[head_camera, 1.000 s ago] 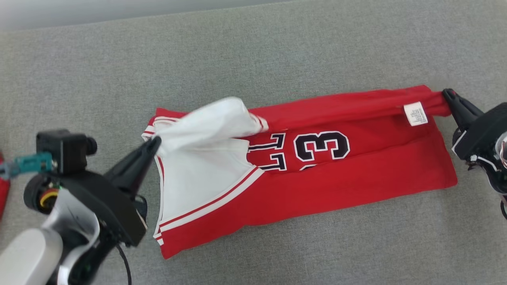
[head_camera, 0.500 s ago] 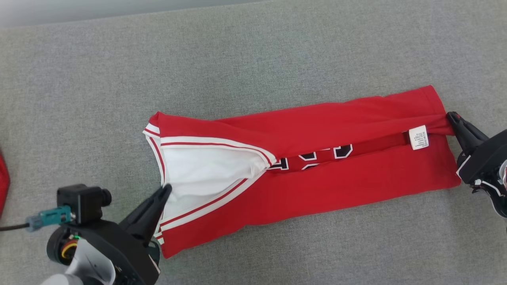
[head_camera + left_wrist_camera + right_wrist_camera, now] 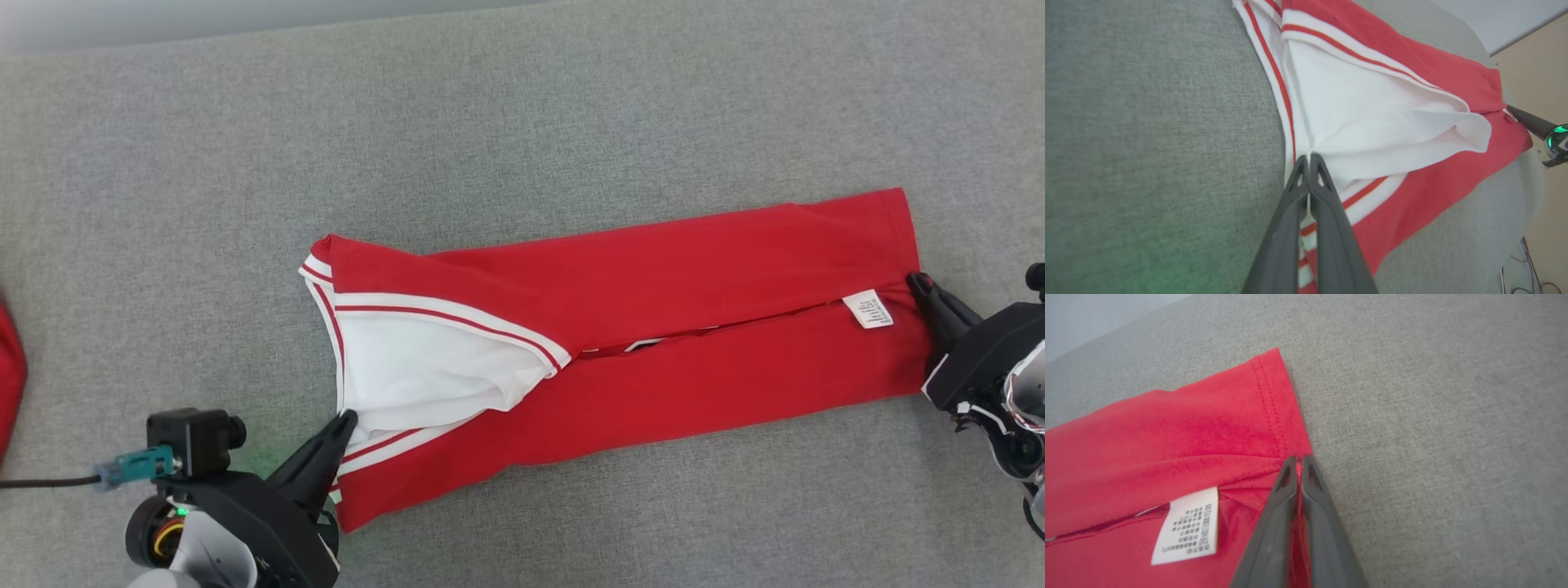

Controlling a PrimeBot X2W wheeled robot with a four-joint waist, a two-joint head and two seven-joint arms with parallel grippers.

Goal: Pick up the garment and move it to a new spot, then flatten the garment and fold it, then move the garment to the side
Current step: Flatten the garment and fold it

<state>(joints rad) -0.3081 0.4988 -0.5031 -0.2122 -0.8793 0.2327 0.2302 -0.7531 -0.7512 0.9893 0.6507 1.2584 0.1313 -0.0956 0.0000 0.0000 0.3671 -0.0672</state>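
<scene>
The left gripper (image 3: 1308, 157) has its jaws pressed together on the white inner fabric (image 3: 416, 367) at the striped end of the garment (image 3: 653, 269), low on the near left. At the far right, the right gripper (image 3: 1299, 458) has its jaws pinched on the red hem, just beside the white care label (image 3: 1186, 526). Between the two, the red jersey lies stretched long across the grey cloth-covered tabletop (image 3: 522, 106). It is folded lengthways, so that its upper and lower flaps almost meet along a thin slit through the middle. A sliver of dark print shows in that slit. At the left end the white lining opens in a wedge edged with red and white stripes. Another bit of red cloth (image 3: 8, 367) peeks in at the tabletop's left edge, well apart from the jersey.
</scene>
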